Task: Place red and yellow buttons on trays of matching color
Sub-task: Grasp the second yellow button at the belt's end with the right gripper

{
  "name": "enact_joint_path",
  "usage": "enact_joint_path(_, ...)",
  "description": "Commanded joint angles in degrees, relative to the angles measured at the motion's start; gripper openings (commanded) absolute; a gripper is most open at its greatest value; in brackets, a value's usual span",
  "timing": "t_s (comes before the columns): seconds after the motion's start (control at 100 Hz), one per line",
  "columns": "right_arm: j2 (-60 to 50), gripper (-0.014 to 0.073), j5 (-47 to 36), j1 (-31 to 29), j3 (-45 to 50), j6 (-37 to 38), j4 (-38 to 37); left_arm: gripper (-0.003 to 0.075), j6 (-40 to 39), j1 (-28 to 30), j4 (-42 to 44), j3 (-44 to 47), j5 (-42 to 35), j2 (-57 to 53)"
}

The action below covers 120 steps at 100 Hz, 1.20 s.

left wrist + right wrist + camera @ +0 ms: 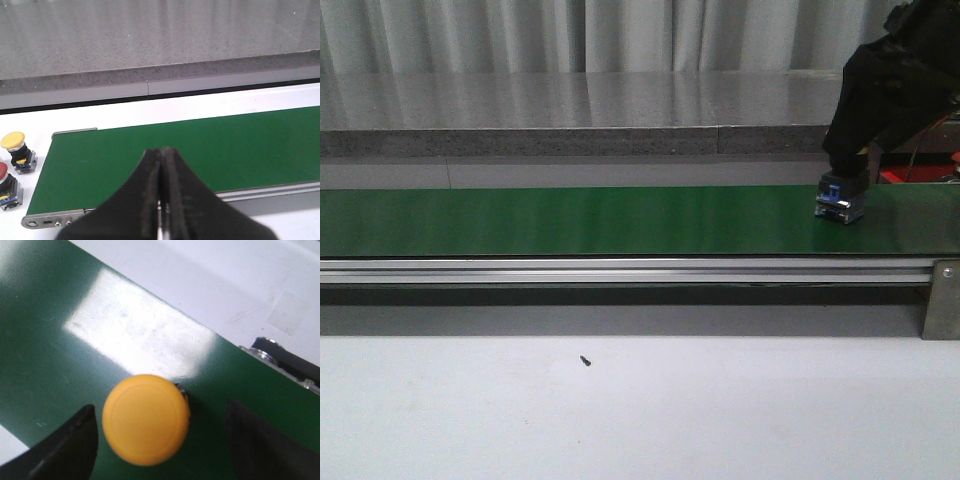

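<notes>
A yellow button stands on the green belt, its round cap between the fingers of my right gripper. That gripper is open, with a small gap on one side of the cap and a wide one on the other. In the front view the right gripper hangs low over the button's blue and silver base at the belt's right end. My left gripper is shut on nothing above the belt. Another yellow button and a red button stand on the white table beside the belt's end. The trays are out of view.
The green conveyor belt runs across the table with a metal rail along its near side. A grey ledge lies behind it, with red equipment at the far right. A small dark speck lies on the white table.
</notes>
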Motion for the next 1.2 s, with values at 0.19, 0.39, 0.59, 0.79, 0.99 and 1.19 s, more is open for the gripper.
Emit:
enact_joint_path(0.19,-1.08,0.0377,-1.17,0.09,-2.5,0.52,1.79,-0.002,-0.46,-0.51,-1.47,-1.57,-3.19,0.08)
enact_joint_path(0.39,-2.16,0.0374,0.62,-0.59,-2.5,3.65,0.3,-0.002,-0.46,-0.51,-1.47,-1.57,-3.19,0.08)
enact_joint_path(0.59,-4.06,0.0266,2.14,-2.06,-2.5,6.44,-4.15,-0.002,-0.46,-0.51,-1.47,-1.57,-3.19,0.08)
enact_joint_path(0.79,-5.3,0.0142,4.36,-4.47,-2.5,7.34,-4.05,-0.002,-0.46,-0.51,-1.47,-1.57,-3.29,0.08)
enact_joint_path(0.99,-7.45,0.0142,8.49,-7.12,-2.5,7.99,-4.0,-0.002,-0.46,-0.51,-1.47,-1.57,-3.29,0.08)
enact_joint_path(1.19,-12.4,0.0142,15.56,-15.01,-1.46,8.04,-0.58,-0.002,-0.46,-0.51,-1.47,-1.57,-3.29,0.08)
